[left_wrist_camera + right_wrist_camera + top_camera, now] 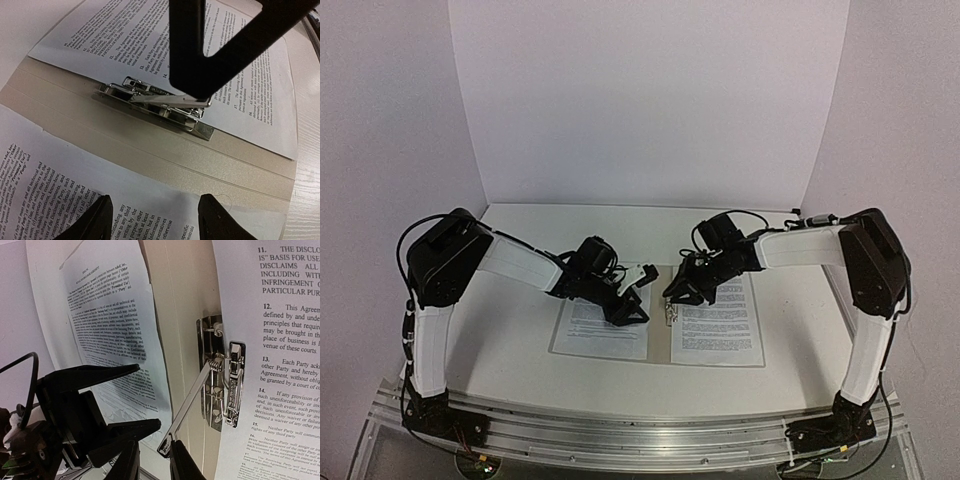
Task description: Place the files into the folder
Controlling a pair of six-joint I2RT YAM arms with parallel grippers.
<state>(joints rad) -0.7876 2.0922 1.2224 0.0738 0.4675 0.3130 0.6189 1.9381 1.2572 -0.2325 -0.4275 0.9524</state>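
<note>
The folder (150,150) lies open in the middle of the bench (510,330), with the files on it: the left sheet (602,330) and the right sheet (718,325). My right gripper (152,462) is narrow, at the lever (190,405) of the clip (222,385) at the spine. My left gripper (155,220) hangs partly open over the left sheet, near the spine.
</note>
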